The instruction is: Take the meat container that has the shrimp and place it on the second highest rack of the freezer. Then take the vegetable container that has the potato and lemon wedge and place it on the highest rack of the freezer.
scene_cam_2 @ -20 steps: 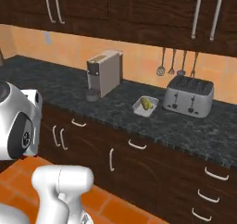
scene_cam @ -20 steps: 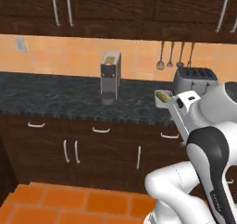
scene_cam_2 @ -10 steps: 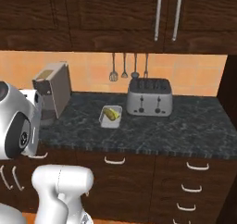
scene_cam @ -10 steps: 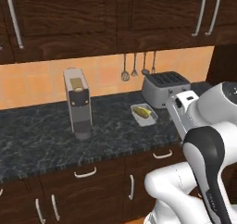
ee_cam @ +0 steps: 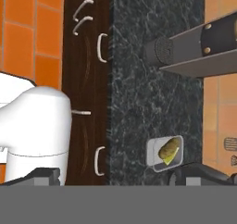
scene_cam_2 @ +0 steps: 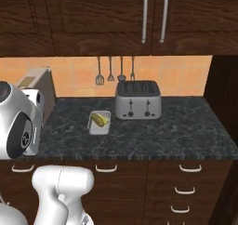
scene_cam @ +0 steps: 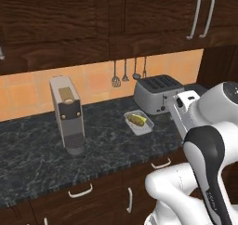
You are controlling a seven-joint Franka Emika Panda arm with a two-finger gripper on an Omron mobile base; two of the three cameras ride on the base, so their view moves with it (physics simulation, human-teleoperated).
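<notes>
Currently the shallow clear rectangular vegetable container point(scene_cam: 138, 122) with the olive-brown potato point(ee_cam: 168, 148) and yellow lemon wedge point(ee_cam: 170, 159) sits on the dark speckled stone counter point(scene_cam_2: 153, 138), just beside the silver four-slot toaster point(scene_cam_2: 137, 100). Farther from the toaster stands the grey upright coffee machine point(scene_cam: 68, 115). The gripper is wide open.

Both base cams look down from behind the arm, left and right, sharing the bench point(scene_cam: 42, 159) and toaster point(scene_cam_2: 138, 100); hand cam's rolled sideways over the same bench.
</notes>
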